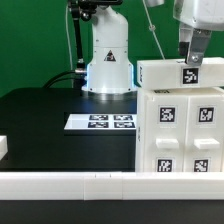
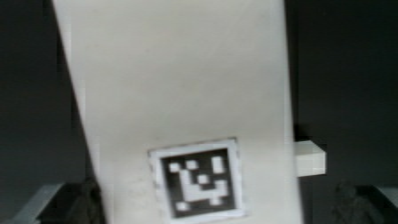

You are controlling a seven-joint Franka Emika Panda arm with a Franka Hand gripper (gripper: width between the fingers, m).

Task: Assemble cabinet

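The cabinet [image 1: 180,130] is a large white box body with several tags, standing at the exterior view's right. A white top panel [image 1: 170,72] with tags lies on top of it. My gripper [image 1: 192,58] reaches down onto that panel from above. In the wrist view the panel [image 2: 178,90] fills the middle as a long white slab with a tag near my fingers. My gripper [image 2: 210,208] straddles it. One dark finger [image 2: 63,205] sits against the panel's edge. The other finger [image 2: 361,205] stands a little off the opposite edge, so the jaws look open.
The marker board [image 1: 100,122] lies flat on the black table in front of the arm's white base [image 1: 108,60]. A white rail [image 1: 70,183] runs along the near edge. A small white block [image 1: 3,148] sits at the exterior view's far left.
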